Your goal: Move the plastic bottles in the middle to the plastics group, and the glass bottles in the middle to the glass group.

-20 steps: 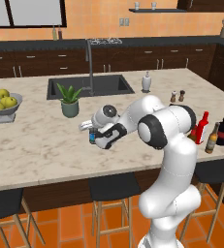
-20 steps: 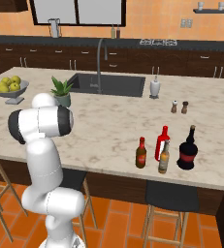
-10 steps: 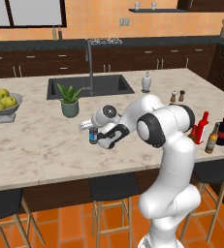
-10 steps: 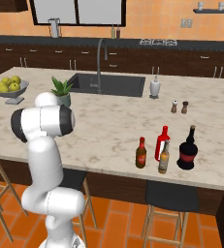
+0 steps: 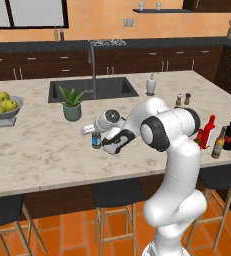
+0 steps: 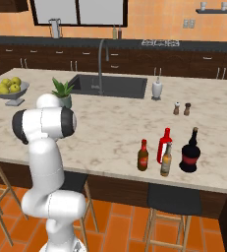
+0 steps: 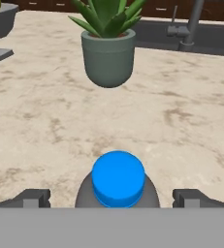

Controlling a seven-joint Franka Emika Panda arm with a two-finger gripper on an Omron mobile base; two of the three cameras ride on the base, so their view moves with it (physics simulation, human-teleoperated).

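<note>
The small clear water bottle (image 5: 96, 141) with its blue label stands upright on the island counter, just in front of the potted plant. My gripper (image 5: 95, 134) is down over it, open. In the hand view the blue cap (image 7: 118, 178) sits midway between my two fingertips (image 7: 32, 197), with a gap on each side. At the counter's right end an amber bottle with a red top (image 6: 143, 155) and a second amber bottle (image 6: 166, 160) stand beside the bright red bottle (image 6: 164, 144) and the tall dark bottle (image 6: 190, 151).
A potted plant (image 5: 72, 104) stands close behind the water bottle, with the sink (image 5: 92, 88) and faucet beyond it. A fruit bowl (image 5: 4, 107) sits at the far left. The salt and pepper shakers (image 5: 182, 99) and a white dispenser (image 5: 151, 85) are toward the back right.
My hand has shifted only slightly around the water bottle. The bottle and the bottles at the right have stayed where they were.
</note>
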